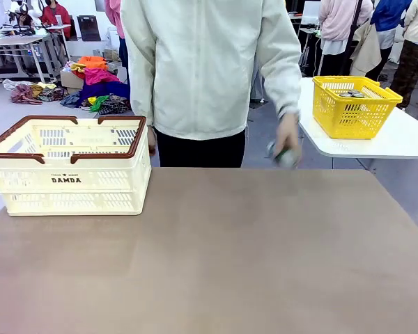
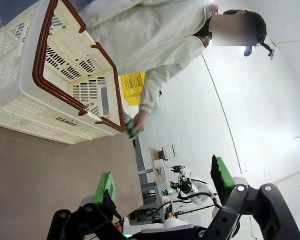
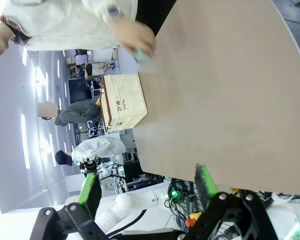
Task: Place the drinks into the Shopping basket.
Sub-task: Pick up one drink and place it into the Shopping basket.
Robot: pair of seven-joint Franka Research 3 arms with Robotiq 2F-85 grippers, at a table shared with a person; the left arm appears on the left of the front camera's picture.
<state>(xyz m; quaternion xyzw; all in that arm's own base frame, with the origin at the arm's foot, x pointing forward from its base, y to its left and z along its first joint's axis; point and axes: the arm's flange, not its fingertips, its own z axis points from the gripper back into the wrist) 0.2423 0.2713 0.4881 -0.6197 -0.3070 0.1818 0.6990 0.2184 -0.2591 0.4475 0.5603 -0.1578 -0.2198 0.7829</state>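
The Shopping basket (image 1: 66,182), cream-white with brown-red rim handles and "DAMDA" on its side, stands on the brown table at the far left. It also appears in the left wrist view (image 2: 35,100) and the right wrist view (image 3: 125,102). A person stands at the far edge, and one hand (image 1: 288,136) holds a green drink can (image 1: 284,157), blurred, just over the edge right of centre. I see that can close beside the basket's corner (image 2: 133,131) and in the hand (image 3: 141,54). My left gripper (image 2: 163,177) is open and holds nothing. My right gripper (image 3: 146,181) is open too, with nothing between its fingers.
The brown table (image 1: 230,257) spreads wide and bare in front of the basket. A white side table (image 1: 397,142) at the back right carries a yellow mesh basket (image 1: 353,106). Clothes lie piled on the floor behind, and other people stand farther off.
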